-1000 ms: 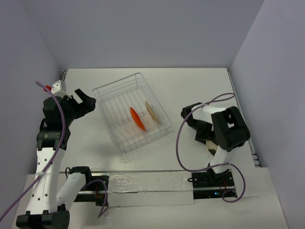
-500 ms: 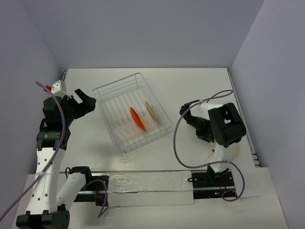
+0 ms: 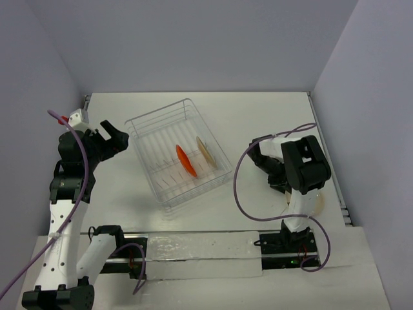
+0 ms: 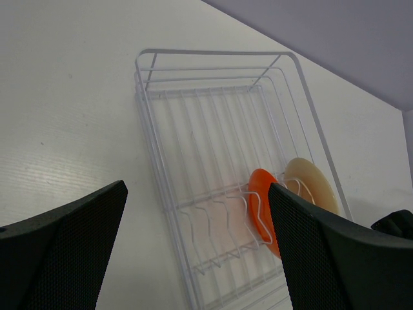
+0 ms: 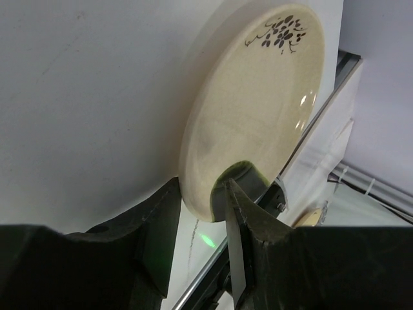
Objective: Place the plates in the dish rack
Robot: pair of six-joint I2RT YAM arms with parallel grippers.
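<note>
Glossy cream plate (image 5: pixel 258 123), dark floral sprig near rim.

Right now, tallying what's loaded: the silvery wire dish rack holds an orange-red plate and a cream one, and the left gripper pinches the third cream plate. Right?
No: the right gripper is closing on the third cream plate, as the right wrist view shows; the left gripper hangs open. The dish rack does hold the orange-red plate and the other cream plate.
</note>
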